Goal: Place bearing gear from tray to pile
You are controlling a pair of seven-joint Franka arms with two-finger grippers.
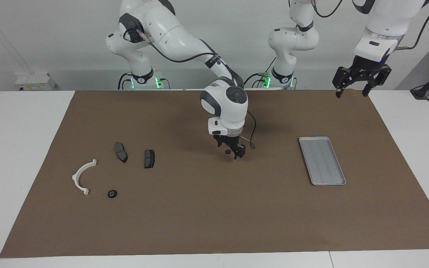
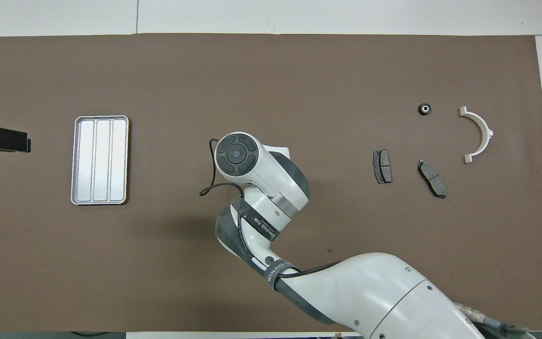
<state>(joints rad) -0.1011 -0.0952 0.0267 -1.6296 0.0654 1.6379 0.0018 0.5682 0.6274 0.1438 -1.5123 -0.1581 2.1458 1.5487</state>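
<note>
Ridged metal tray (image 1: 322, 160), matt brown mat (image 1: 199, 223)

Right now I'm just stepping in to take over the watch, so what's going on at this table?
The right hand hangs over the bare mat in the middle of the table, between the tray and the pile, with a small dark part at its fingers. The tray is empty. A gear already lies by the white bracket, near the two brake pads. The left hand waits, raised and open, at its own end of the table.
</note>
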